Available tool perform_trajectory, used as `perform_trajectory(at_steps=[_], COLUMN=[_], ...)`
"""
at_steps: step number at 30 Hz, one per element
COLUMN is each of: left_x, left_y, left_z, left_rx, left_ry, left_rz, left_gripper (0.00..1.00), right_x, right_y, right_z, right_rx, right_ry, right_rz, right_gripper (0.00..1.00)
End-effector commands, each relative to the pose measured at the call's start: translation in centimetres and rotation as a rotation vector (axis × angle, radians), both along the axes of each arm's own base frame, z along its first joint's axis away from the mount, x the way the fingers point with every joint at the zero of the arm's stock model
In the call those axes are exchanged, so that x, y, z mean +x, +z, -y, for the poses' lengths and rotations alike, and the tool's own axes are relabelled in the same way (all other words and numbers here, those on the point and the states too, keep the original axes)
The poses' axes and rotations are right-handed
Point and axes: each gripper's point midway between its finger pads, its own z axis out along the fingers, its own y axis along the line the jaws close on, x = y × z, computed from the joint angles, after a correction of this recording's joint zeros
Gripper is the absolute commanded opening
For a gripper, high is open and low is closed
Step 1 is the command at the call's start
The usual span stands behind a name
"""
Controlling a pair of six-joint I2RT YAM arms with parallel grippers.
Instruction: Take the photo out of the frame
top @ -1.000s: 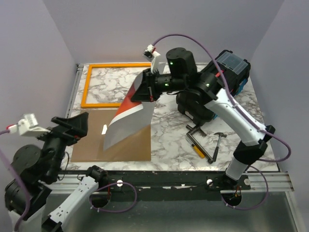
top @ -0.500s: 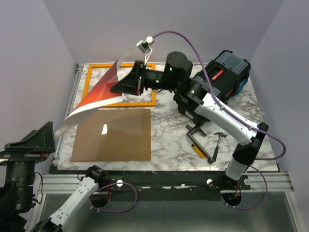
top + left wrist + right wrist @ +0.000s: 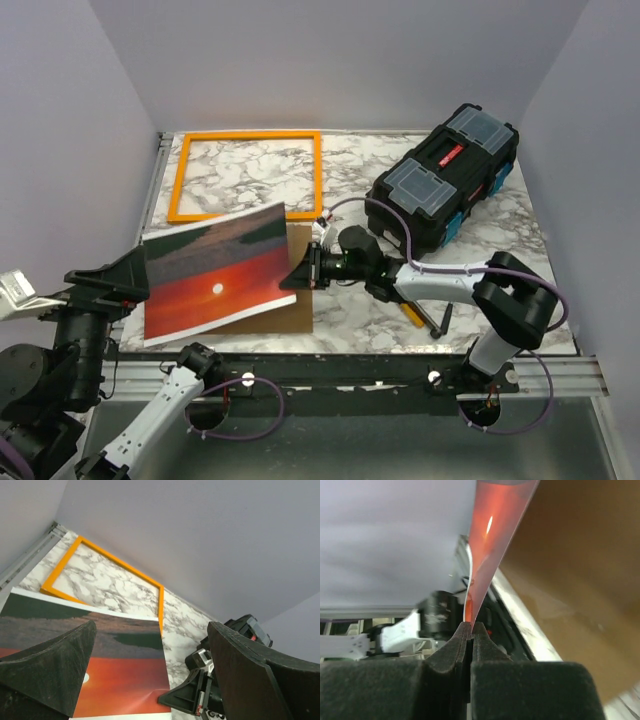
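Red-orange photo (image 3: 215,275) spreads left from the right pincer (image 3: 468,627) gripping it.

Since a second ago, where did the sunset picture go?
The right pincer swung the photo down from up high near the frame to the near left. It now faces picture-up over the brown board, still pinched at its right edge. The left pincer stayed open. The frame, brown board and black toolbox did not move.
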Motion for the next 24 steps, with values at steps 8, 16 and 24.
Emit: perform_trajectory(at_steps=[8,16,24], left_x=[3.0,4.2,5.1], left_y=[-3.4,-5.5,-7.0], left_z=[4.1,6.0,6.9], left_rx=[-0.013,-0.01,-0.005], left_ry=[-0.128,-0.186,-0.207], left_rz=[-0.105,-0.161,-0.201], left_gripper=[0.96,0.97,0.97], right_x=[0.3,-0.3,-0.7], right_y=[-9.1,-11.7,-14.2], right_z=[3.3,3.9,6.1], right_rx=[-0.072,-0.132,-0.308], right_ry=[-0.165,-0.159,-0.182], right_rz=[-0.07,-0.105,-0.116], right_gripper=[0.0,0.01,0.58])
